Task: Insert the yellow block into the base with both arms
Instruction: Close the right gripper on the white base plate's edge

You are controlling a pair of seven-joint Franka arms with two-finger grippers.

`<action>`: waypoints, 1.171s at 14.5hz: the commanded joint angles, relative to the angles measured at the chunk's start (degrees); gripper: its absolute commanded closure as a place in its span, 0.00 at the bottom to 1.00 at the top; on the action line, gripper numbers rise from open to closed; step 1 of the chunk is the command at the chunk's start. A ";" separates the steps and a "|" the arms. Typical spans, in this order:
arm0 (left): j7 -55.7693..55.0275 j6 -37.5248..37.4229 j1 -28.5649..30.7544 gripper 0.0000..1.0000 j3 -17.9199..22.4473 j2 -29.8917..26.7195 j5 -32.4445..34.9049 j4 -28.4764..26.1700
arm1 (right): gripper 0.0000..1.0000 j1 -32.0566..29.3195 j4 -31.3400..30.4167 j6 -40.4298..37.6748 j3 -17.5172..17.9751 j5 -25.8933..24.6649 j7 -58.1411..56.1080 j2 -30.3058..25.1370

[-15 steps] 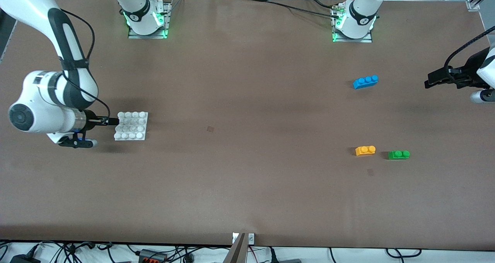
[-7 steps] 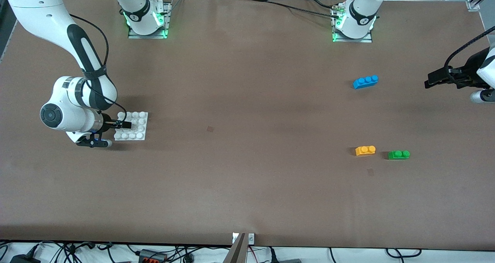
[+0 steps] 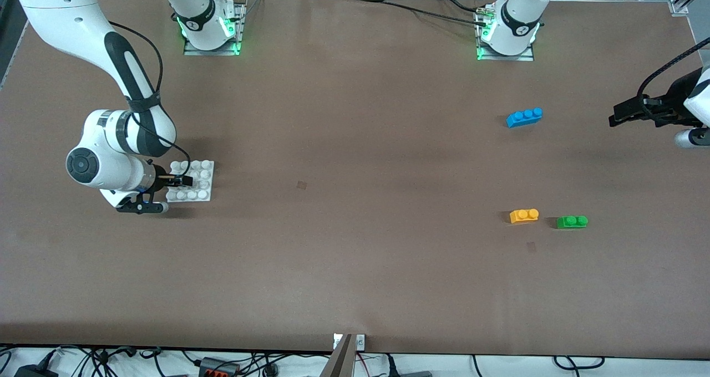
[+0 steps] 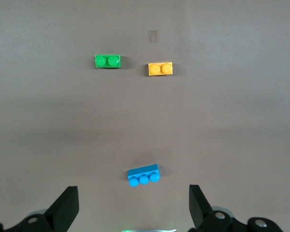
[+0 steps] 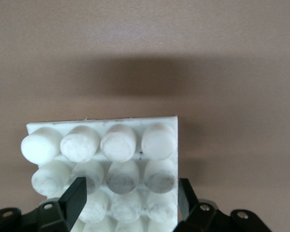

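Observation:
The yellow block lies on the table toward the left arm's end, beside a green brick; the left wrist view also shows the yellow block. The white studded base lies toward the right arm's end. My right gripper is low over the base, open. In the right wrist view one of its fingers lies over the studs and the other stands at the base's edge. My left gripper waits open in the air at the left arm's end, holding nothing.
A blue three-stud brick lies farther from the front camera than the yellow block; it shows ahead of the open left gripper in the left wrist view. The green brick lies close beside the yellow block. Bare brown table stretches between base and bricks.
My right gripper slid from the base's edge to over its studs, and the base shifted slightly toward the left arm's end. The left arm and the bricks have not moved.

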 commanded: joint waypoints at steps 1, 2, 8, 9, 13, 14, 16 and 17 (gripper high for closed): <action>1.01 -0.41 0.24 0.00 0.08 0.11 -0.84 0.57 | 0.15 0.03 -0.95 0.44 -0.04 0.67 -0.66 -0.33; 1.01 -0.41 0.24 0.00 0.08 0.11 -0.84 0.57 | 0.15 0.03 -0.95 0.53 -0.04 0.67 -1.01 -0.16; 0.84 -0.41 0.16 0.00 -0.01 0.11 -0.75 0.57 | 0.23 -0.32 -1.04 0.61 -0.04 0.67 -2.59 0.72; 0.84 -0.41 0.16 0.00 -0.18 0.11 -0.75 0.57 | 0.29 -0.49 -1.04 0.61 -0.04 0.67 -3.29 0.81; 0.84 -0.41 0.16 0.00 -0.27 0.20 -0.66 0.57 | 0.44 -0.67 -1.04 0.70 -0.13 0.67 -3.74 1.51; 0.84 -0.41 0.07 0.00 -0.27 0.20 -0.66 0.57 | 0.44 -0.67 -1.04 0.79 -0.04 0.67 -3.74 1.77; 0.66 -0.23 0.07 0.00 -0.27 0.29 -0.66 0.57 | 0.44 -0.58 -1.04 0.70 -0.13 0.67 -3.74 2.04; 0.66 -0.23 0.07 0.00 -0.27 0.55 -0.75 0.57 | 0.44 -0.32 -1.04 0.53 -0.04 0.67 -3.74 2.04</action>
